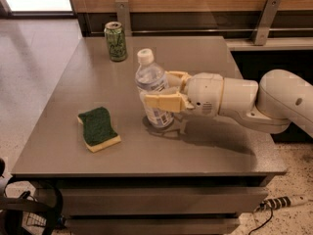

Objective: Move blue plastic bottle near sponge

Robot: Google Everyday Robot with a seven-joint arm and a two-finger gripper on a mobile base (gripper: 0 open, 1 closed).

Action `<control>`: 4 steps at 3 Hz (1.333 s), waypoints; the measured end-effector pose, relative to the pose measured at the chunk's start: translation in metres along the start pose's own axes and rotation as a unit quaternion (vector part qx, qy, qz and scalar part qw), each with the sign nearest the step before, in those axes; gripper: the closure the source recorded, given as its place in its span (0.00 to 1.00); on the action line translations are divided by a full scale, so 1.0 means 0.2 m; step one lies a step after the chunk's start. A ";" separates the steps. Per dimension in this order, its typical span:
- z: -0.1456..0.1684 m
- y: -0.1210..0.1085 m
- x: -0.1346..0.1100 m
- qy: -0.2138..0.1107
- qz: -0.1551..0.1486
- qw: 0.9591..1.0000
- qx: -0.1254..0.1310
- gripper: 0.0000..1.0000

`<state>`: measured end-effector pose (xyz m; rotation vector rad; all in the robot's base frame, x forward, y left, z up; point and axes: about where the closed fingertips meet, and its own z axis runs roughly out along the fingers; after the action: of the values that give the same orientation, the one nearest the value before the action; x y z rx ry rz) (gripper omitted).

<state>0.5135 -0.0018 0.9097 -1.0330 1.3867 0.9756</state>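
Nearest, at 7 o'clock in the view, a dark wire-like object (19, 214) is cut off by the frame and hard to make out, and at 5 o'clock a power strip (281, 202) lies on the speckled floor. The grey surface (215, 153) has its front edge near the viewer, with bare room along that edge and across its right front corner. One sponge (99, 129) lies flat, green side up, towards the left front, close to the left edge but fully on the surface. At about 2 o'clock from it and apart from it is one blue plastic bottle (149, 77), white cap up and leaning a little. Its lower label is partly hidden by the near finger, and whether its base touches the surface cannot be told. The one claw (159, 88), reaching in from 3 o'clock on a white arm cut off at the right border, is clamped around the bottle's middle, its far finger mostly hidden behind the bottle. Farther back, at 11 o'clock from the bottle and well apart, one green drink can (116, 41) stands upright near the rear left corner. Two metal brackets (266, 21) rise behind the rear edge.
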 end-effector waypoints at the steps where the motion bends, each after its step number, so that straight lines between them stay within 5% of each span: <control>1: 0.09 0.11 -0.01 -0.007 -0.023 0.999 -0.030 1.00; 2: 0.07 0.13 -0.02 -0.016 -0.038 0.999 -0.022 1.00; 4: -0.06 -0.05 -0.26 -0.032 -0.097 0.994 0.038 1.00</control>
<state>0.5205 -0.0134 0.9618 -1.0491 1.2365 0.8003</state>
